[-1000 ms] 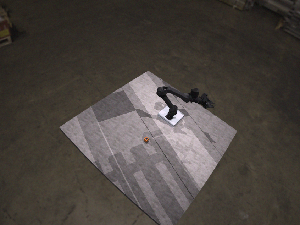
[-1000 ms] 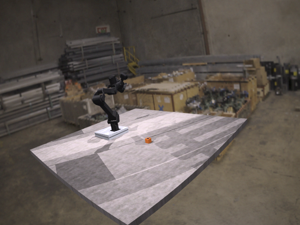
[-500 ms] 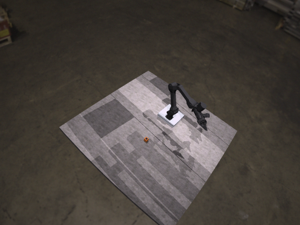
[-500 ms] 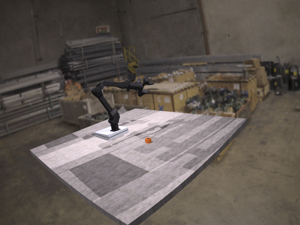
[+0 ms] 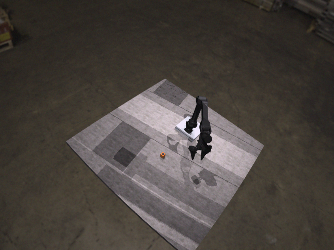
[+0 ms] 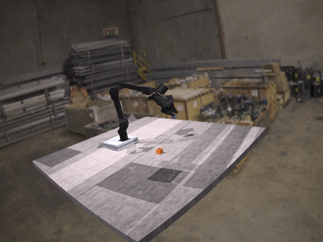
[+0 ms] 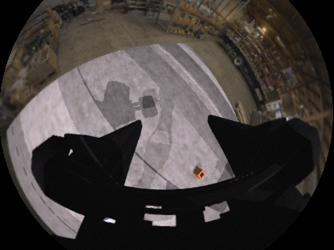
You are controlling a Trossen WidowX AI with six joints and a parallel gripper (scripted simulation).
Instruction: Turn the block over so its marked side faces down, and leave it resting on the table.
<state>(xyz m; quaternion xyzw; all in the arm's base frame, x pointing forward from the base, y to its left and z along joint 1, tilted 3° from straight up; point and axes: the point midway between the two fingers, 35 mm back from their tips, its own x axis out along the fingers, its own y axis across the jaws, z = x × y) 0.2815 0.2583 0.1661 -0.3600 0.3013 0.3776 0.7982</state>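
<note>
Top view shows that nothing of the task has been done yet: the orange block [image 5: 163,155] is seen lying alone on the desk [image 5: 106,127], a little left of the middle of the frame, with a dark square mark on its upper face. The mark is therefore judged to be facing up. The hand [image 5: 197,153] is held above the desk, to the right of the block and well apart from it; its two fingers are spread wide and nothing is held between them.

From the exterior view the same is understood: the block [image 6: 159,150] rests near the centre of the frame, while the hand [image 6: 171,110] is raised high over the desk [image 6: 129,199], above and slightly right of the block. In the wrist view the block [image 7: 199,172] is seen small, at the lower right between the two dark fingers.

Left to be done, as judged: the approach, the grasp, the turning over, and the release on the desk.

No container is seen on the desk; only crates and boxes are noticed in the blurred background, and their contents cannot be told.
</note>
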